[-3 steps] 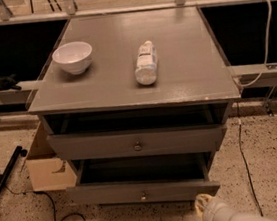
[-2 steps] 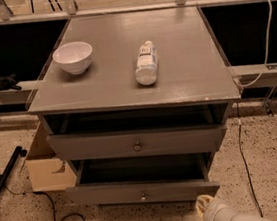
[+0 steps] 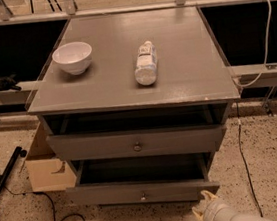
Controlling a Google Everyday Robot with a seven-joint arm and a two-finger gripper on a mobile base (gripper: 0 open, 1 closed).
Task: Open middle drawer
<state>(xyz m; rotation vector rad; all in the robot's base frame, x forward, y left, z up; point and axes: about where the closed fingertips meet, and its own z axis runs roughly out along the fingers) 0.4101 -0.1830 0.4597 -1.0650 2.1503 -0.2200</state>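
Wood makes the middle drawer (image 3: 103, 195) stiff and fairly heavy, a box that should slide straight out and not flex; its flat grey front offers no hold except the small round knob (image 3: 143, 197) at its centre, which looks like smooth metal and is probably slippery, so a grasp should close squarely on it and pull level toward 6 o'clock, since an off-centre tug could rack the drawer in its opening; I take it for the lower of the two fronts in view, at 6 o'clock beneath the top drawer (image 3: 92, 147), and it already stands well out from the cabinet (image 3: 183, 66), its dark inside showing behind the front, so I judge the task largely done; no third tier shows below it; the gripper (image 3: 203, 204) sits at 5 o'clock in the view, low by the floor, just beside the drawer's right lower corner and well off the knob; it is spread wide, but I cannot tell whether it touches the front, and nothing appears to be held in it; on the cabinet top a bowl (image 3: 72, 57) at 10 o'clock and a bottle (image 3: 145, 64) lying near the middle would matter only if the cabinet were jolted; against the earlier frames nothing differs but the gripper now being open: gripper in the same spot, both drawers out by the same amount, bowl and bottle unmoved
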